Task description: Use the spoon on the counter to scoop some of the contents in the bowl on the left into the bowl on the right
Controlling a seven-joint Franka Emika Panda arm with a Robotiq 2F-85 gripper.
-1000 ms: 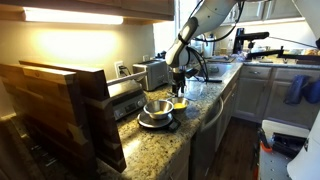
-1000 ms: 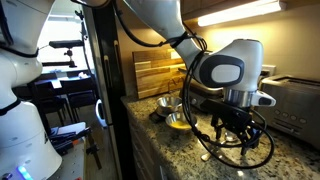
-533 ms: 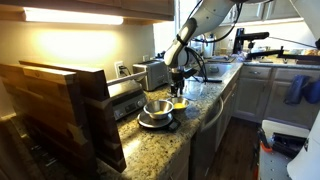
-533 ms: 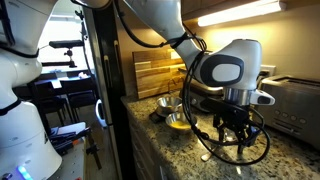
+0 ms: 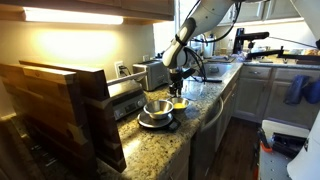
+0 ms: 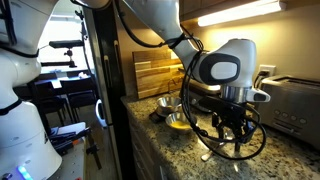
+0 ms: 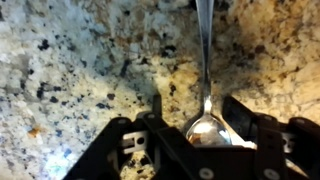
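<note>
Because the metal spoon (image 7: 205, 75) lies flat on the granite countertop (image 7: 70, 60), handle at the top and scoop end at bottom centre of the wrist view, it should be light, stiff and slippery. The end effector (image 7: 193, 118) stands spread astride the scoop end, pinching nothing; the narrow neck looks the surest hold.
</note>
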